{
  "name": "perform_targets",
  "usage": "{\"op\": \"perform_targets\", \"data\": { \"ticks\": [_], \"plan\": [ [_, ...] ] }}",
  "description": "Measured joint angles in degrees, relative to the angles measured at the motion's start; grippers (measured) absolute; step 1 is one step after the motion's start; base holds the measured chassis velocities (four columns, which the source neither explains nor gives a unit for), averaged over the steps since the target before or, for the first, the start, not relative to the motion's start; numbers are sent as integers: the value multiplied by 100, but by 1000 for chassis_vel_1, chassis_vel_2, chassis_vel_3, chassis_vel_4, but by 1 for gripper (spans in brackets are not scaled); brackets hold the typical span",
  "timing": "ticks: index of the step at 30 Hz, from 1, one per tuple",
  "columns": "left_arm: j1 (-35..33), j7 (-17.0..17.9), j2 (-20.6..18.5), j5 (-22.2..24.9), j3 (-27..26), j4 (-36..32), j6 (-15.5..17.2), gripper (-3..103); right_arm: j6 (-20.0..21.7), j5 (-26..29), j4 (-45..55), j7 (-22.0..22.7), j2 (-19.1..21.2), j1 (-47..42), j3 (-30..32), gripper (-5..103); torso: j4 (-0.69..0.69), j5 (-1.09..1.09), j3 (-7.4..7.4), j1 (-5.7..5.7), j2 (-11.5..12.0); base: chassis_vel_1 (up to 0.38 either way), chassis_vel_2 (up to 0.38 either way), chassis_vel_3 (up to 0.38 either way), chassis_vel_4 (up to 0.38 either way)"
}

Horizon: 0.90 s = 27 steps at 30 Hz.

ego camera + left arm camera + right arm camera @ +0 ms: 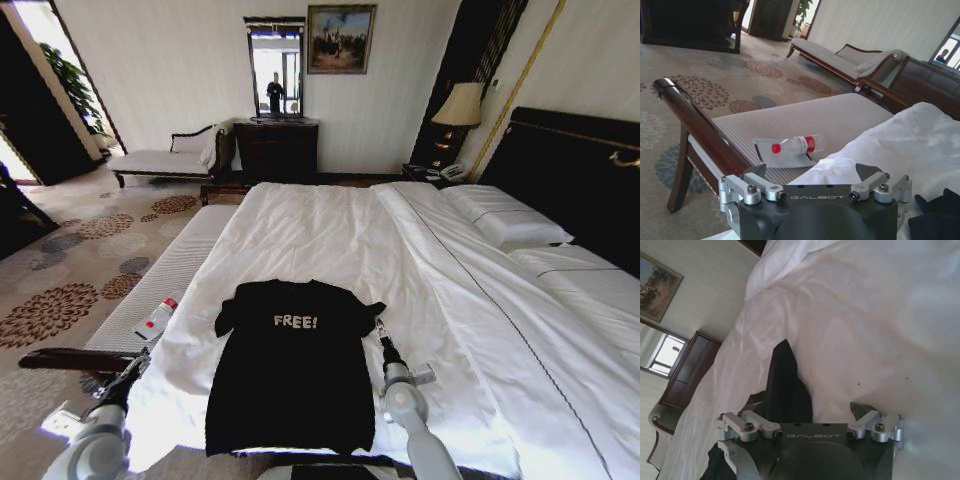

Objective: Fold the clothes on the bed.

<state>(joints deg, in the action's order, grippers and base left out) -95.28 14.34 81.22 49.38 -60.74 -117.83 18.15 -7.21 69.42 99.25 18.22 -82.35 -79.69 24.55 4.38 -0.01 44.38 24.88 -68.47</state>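
Lying flat near the foot of the bed [330, 230], the black T-shirt [290, 370] is spread out with its front up, so the white "FREE!" words [295, 321] can be read. Its sleeves stick out to each side and nothing is folded yet, so I think the folding is only just starting. Being laid out smooth like this makes it easy to take by the edges. The right tool [381, 331] sits just beside the shirt's right sleeve, low over the white sheet [450, 300]. In the right wrist view, its two fingers [752, 412] stand wide apart with nothing between them, and the dark sleeve pokes up near one of them. It looks ready to take hold of that sleeve, but it is not holding it. The left tool [137, 366] hangs off the left side of the bed, well away from the shirt and over the long bench [160, 290] with the pale cushion. In the left wrist view its fingers [758, 172] are spread wide too, and they are empty. It looks like it is waiting. On that bench lies a clear plastic bottle [797, 145] with a red cap, tipped on its side on top of a flat clear bag [782, 159]. I cannot tell if anything is in the bottle.
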Motion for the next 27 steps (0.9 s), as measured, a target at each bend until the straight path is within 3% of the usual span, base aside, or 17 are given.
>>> {"op": "perform_targets", "data": {
  "ticks": [7, 27],
  "plan": [
    [-61, 0, -25, 17, -53, -9, -5, 100, -33, 433, -459, -392, -152, 242, -44, 100, 0, 0, 0, 0, 0, 0, 0, 0, 0],
    [-38, -5, 26, -52, 14, 92, -47, 100, -412, 645, -1087, -1251, -509, 825, -75, 103, 0, 1, 1, 0, 0, 0, 0, 0, 0]
  ]
}}
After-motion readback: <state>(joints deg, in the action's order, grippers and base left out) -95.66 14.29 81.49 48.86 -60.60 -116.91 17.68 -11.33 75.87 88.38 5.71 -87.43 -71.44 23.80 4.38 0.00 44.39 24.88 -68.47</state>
